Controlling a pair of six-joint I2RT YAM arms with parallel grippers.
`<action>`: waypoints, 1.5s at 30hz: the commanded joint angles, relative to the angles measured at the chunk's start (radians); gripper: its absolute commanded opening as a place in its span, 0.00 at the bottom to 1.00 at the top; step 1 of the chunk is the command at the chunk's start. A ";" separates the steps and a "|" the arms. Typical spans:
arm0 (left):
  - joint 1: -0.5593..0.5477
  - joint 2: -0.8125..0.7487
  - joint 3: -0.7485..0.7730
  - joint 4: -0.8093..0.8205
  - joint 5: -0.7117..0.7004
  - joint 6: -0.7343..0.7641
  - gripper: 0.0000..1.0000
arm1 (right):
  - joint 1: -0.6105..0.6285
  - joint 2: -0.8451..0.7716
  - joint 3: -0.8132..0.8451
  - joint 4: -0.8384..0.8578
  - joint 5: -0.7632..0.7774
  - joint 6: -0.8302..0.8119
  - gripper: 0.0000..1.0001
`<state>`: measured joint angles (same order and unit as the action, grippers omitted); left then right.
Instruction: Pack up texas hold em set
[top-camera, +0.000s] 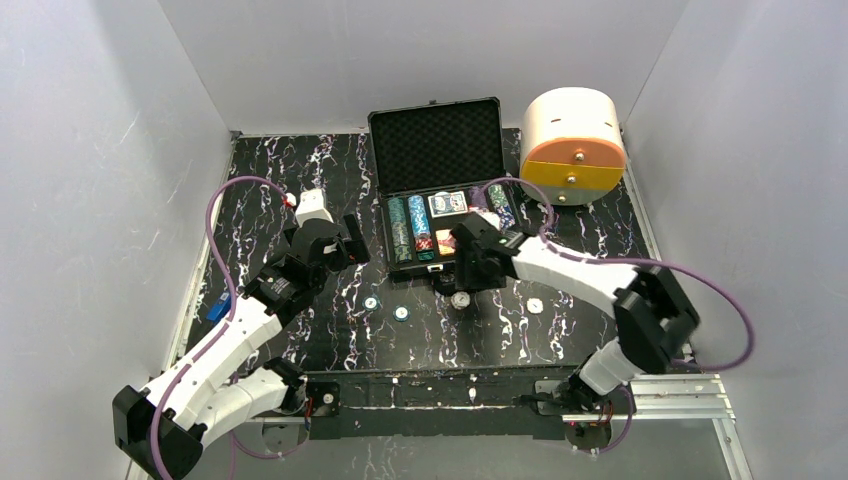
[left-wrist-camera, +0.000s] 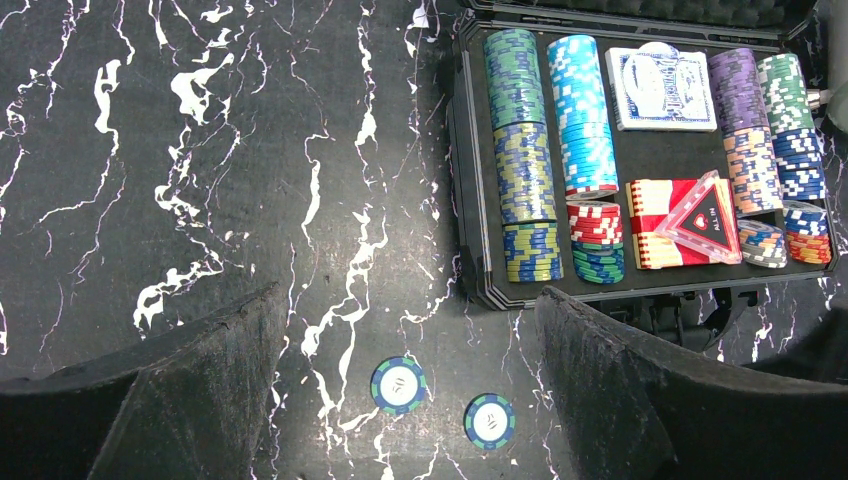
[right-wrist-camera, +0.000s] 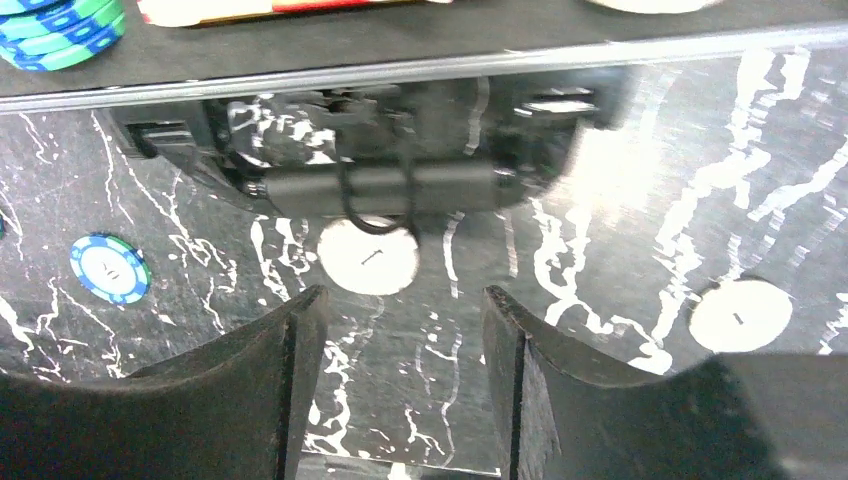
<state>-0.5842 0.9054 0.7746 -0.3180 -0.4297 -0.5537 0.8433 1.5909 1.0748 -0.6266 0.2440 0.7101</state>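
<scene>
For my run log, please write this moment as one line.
left gripper open near two loose blue-green poker chips | right gripper open near white round button | black foam-lined briefcase open

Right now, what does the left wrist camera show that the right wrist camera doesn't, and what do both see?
Only the left wrist view looks into most of the open case: rows of poker chips, a blue card deck, a red card deck and the red triangle. Only the right wrist view shows one white button by the handle and a second white button further right. Both show the marbled table, the case's front edge and, apparently, the same loose blue-green chip.
</scene>
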 joint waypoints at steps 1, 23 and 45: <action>0.004 -0.011 -0.006 -0.008 -0.028 0.001 0.92 | -0.077 -0.160 -0.115 -0.025 0.107 0.071 0.65; 0.004 -0.019 -0.021 0.001 -0.025 -0.001 0.92 | -0.377 -0.271 -0.375 -0.050 0.082 0.176 0.68; 0.004 -0.015 -0.020 -0.005 -0.036 0.005 0.92 | -0.445 -0.169 -0.377 0.100 -0.014 0.009 0.57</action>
<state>-0.5842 0.9054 0.7612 -0.3172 -0.4301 -0.5510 0.4053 1.3708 0.7033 -0.6289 0.2462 0.7567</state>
